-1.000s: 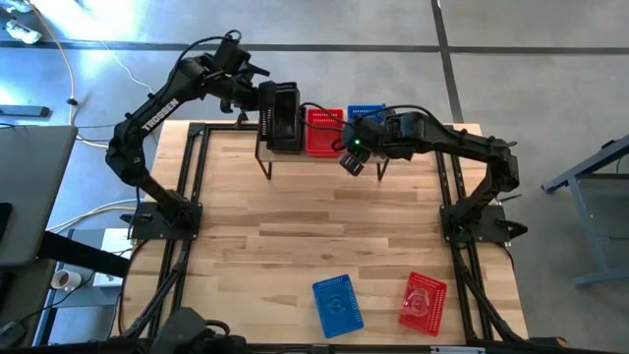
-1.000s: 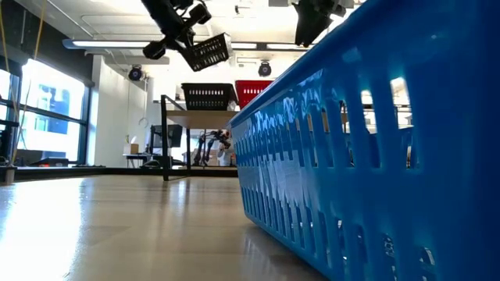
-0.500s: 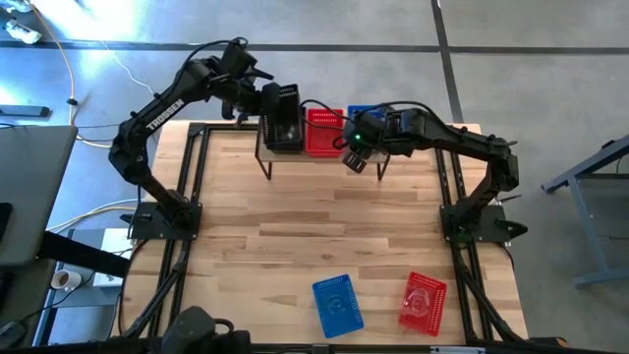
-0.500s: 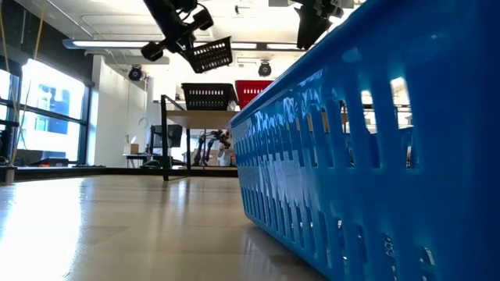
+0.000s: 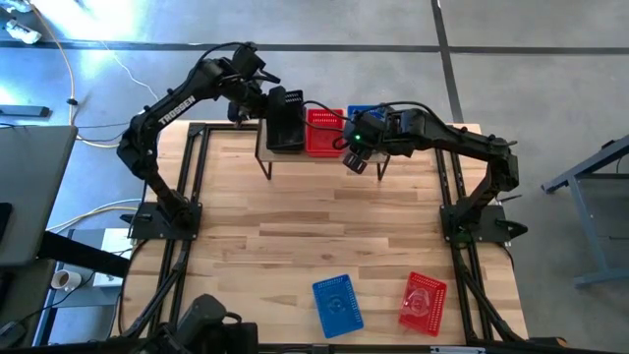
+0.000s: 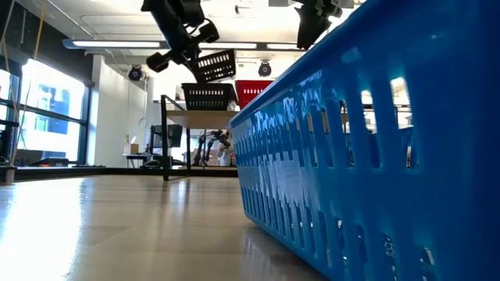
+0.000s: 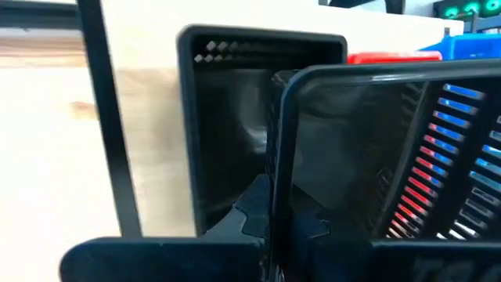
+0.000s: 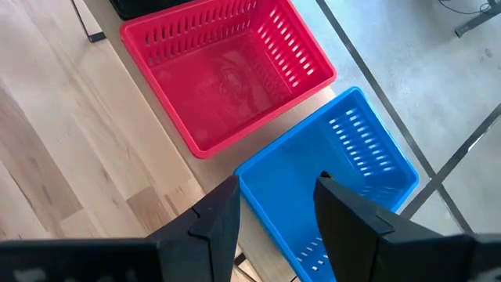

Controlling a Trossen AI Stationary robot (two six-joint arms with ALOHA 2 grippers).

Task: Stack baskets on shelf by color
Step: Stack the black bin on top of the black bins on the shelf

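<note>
Left tool (image 7: pixel 270 223) clenches a black basket (image 6: pixel 216 65) tilted above its black twin (image 6: pixel 208 96) on the shelf (image 5: pixel 324 157), matching colours; right tool (image 8: pixel 275 205) hovers released

You had even, bright light from above: the counter (image 5: pixel 295 236) showed only soft, short shadows, and pale glare streaked the floor (image 5: pixel 550 59) beyond its far edge. From counter height, daylight blew out the window (image 6: pixel 47 109) and ceiling strips glowed white, leaving the raised arm as a dark silhouette. The nearest blue basket (image 6: pixel 375 156) filled that view, its plastic glossy with reflections and soft in focus. Your left wrist camera was blurred by the close black basket (image 7: pixel 376 157); the right wrist view stayed crisp.
</note>
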